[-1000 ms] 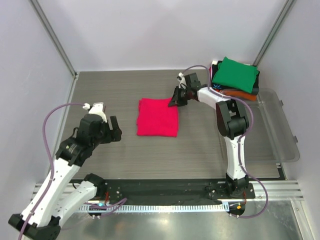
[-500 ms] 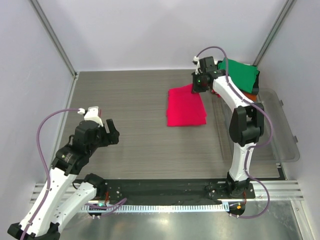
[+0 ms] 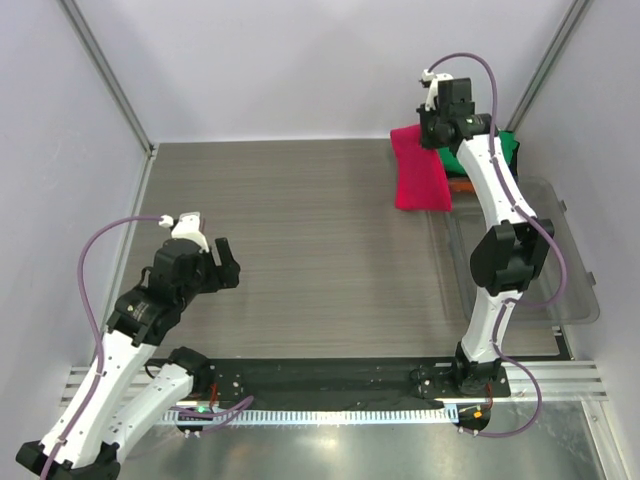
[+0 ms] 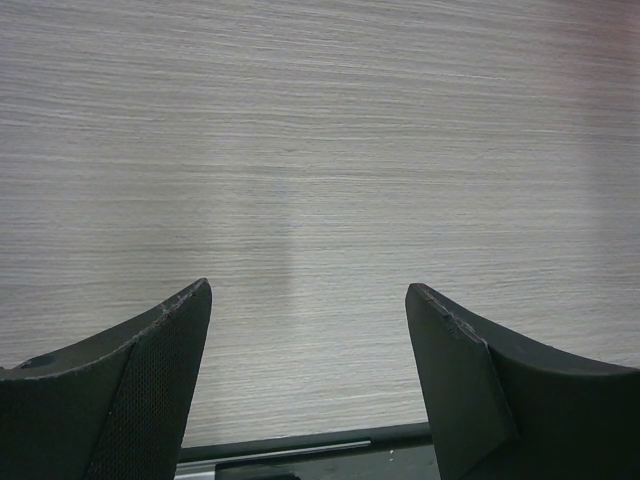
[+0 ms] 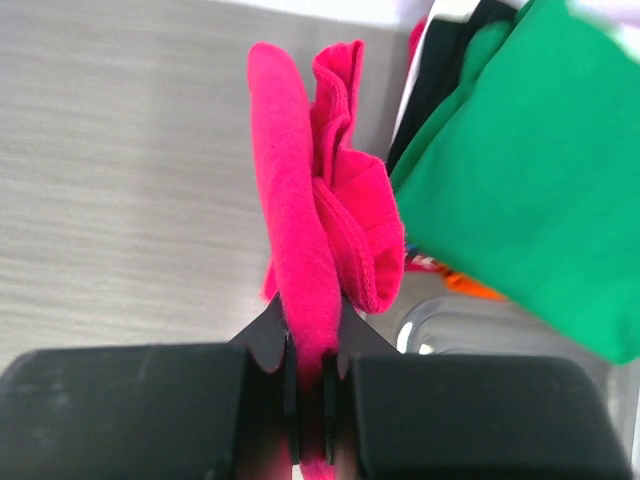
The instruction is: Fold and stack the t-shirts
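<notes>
While L gripper point(image 4: 308, 300) gapes wide — R gripper point(image 5: 312, 338) pinches pink tee point(image 5: 300, 200).

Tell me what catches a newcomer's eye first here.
The bright pink t-shirt, folded, hangs from the shut right gripper at the far right of the table. Just beside it lies a folded green t-shirt on top of others, in the far right corner. At the near left, the left gripper hovers open over the bare table.
</notes>
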